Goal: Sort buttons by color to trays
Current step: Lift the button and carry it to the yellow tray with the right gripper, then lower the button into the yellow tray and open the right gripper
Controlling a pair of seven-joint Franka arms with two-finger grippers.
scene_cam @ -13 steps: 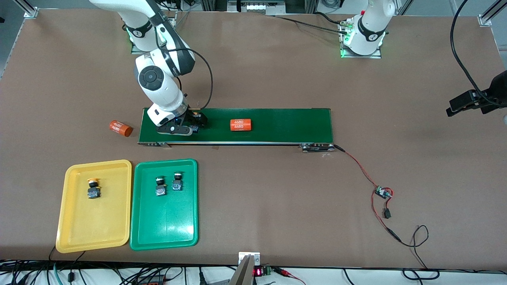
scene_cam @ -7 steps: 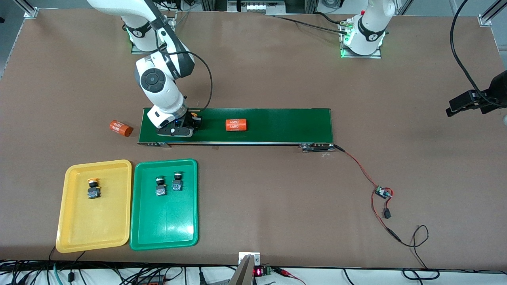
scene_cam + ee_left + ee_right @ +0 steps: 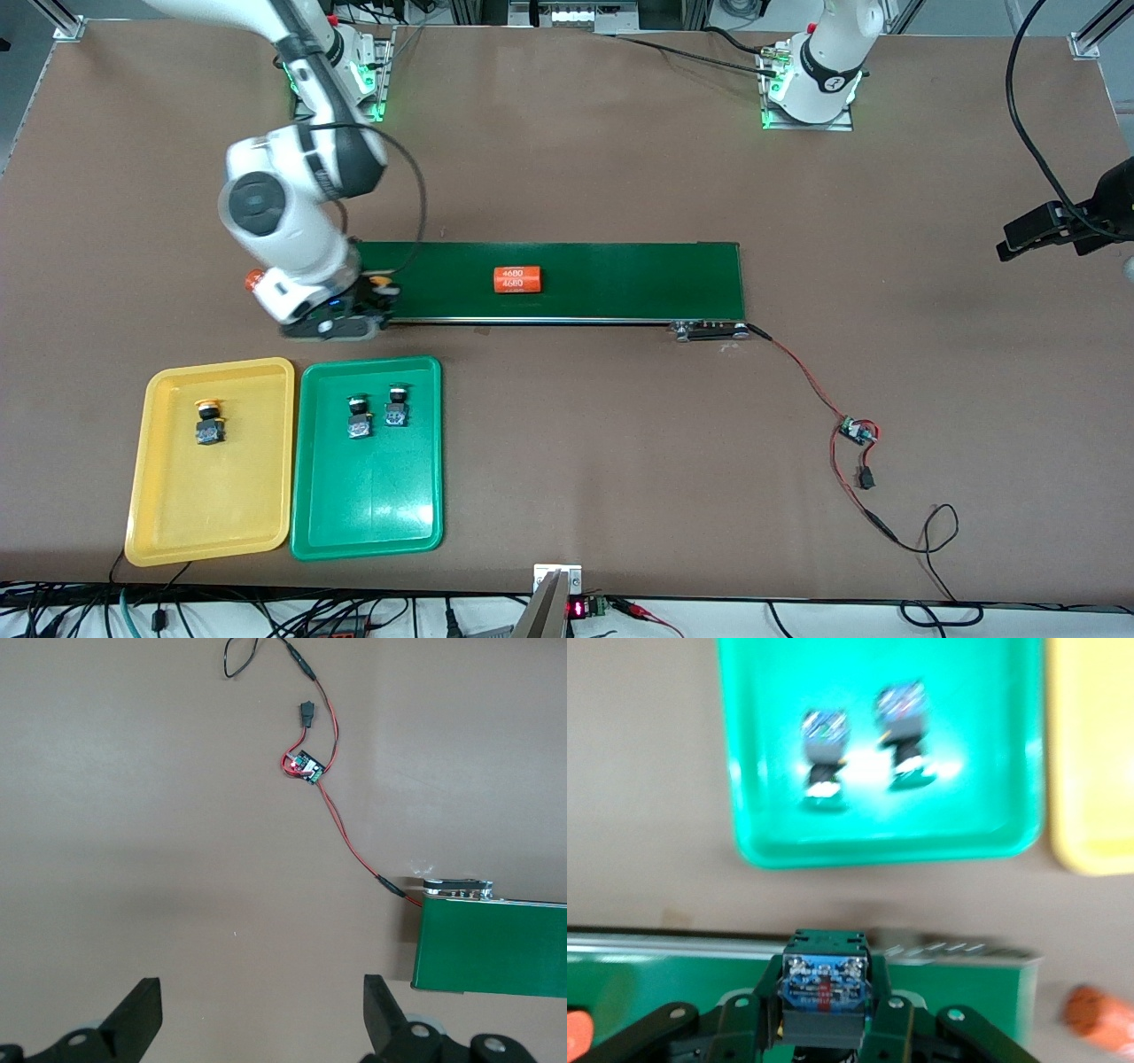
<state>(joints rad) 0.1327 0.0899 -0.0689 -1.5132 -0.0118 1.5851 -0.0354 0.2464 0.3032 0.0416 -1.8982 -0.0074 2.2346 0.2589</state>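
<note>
My right gripper [image 3: 376, 299] is shut on a button with a yellow cap [image 3: 383, 283] and holds it over the conveyor belt's end toward the right arm. The right wrist view shows the button's blue-black body [image 3: 824, 988] between the fingers. The yellow tray [image 3: 159, 514] holds one yellow-capped button [image 3: 209, 424]. The green tray [image 3: 372, 518] holds two green-capped buttons [image 3: 359, 418] [image 3: 397, 408], which also show in the right wrist view [image 3: 824, 753] [image 3: 904, 731]. My left gripper [image 3: 261, 988] is open and empty over bare table, waiting near the belt's other end.
The dark green conveyor belt [image 3: 620, 283] carries an orange cylinder [image 3: 517, 280]. A second orange cylinder [image 3: 254, 279] lies on the table by the belt's end, partly hidden by my right arm. A small circuit board [image 3: 856, 431] with red wires lies toward the left arm's end.
My right gripper has risen off the belt with the yellow-capped button and moved toward the trays. The orange cylinder on the belt has travelled toward the right arm's end.
</note>
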